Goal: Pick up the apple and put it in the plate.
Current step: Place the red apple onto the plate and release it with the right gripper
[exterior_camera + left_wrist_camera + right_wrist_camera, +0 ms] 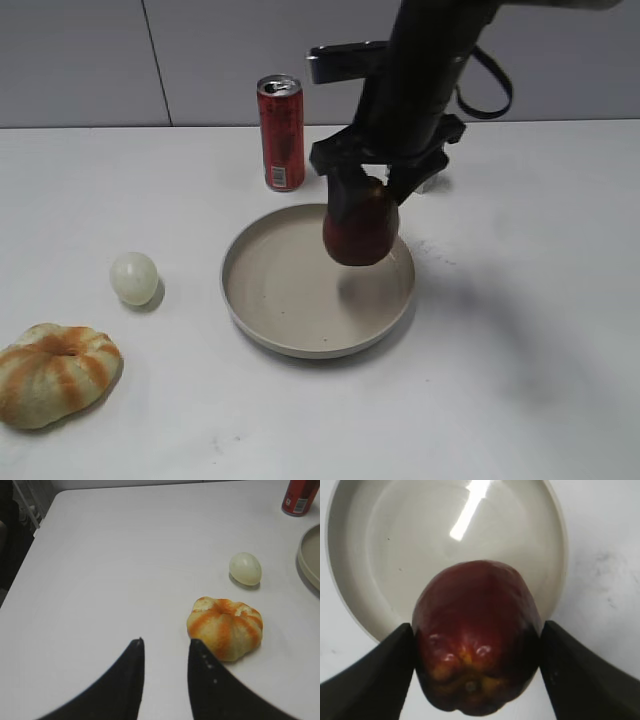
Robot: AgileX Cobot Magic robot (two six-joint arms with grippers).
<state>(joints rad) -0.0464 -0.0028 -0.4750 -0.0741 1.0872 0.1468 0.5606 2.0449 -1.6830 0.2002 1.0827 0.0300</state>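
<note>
My right gripper [362, 205] is shut on the dark red apple [360, 228] and holds it in the air over the far right part of the beige plate [300, 345]. In the right wrist view the apple [476, 630] sits between both fingers [476, 635], above the plate's near rim [350, 605]. My left gripper [165, 642] is open and empty above the bare table, left of the bread ring. It is out of the exterior view. The plate's edge [306, 555] shows at the right of the left wrist view.
A red soda can [282, 132] stands behind the plate; it also shows in the left wrist view [300, 496]. A pale round ball [134, 277] [245, 568] and a tan striped bread ring [55, 372] [226, 627] lie left of the plate.
</note>
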